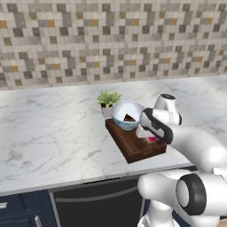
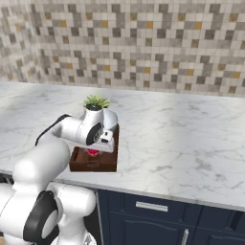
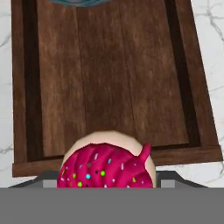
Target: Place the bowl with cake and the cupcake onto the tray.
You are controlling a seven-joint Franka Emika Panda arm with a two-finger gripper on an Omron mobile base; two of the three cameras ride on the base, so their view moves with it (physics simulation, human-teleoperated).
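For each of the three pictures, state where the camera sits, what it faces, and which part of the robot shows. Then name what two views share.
Left base view: behind the arm's left, facing the counter; arm at lower right.
Right base view: behind its right, facing the same counter; arm at lower left.
Hand view: on the hand, looking down at the tray and cupcake.
Both base views share the tray, bowl and plant.

The tray (image 3: 113, 78) floor ahead of the cupcake (image 3: 107, 164) lies bare up to the bowl (image 1: 127, 114) at its far end. A potted plant (image 1: 108, 99) stands just behind the bowl. Open marble counter (image 1: 48, 133) flanks both sides.
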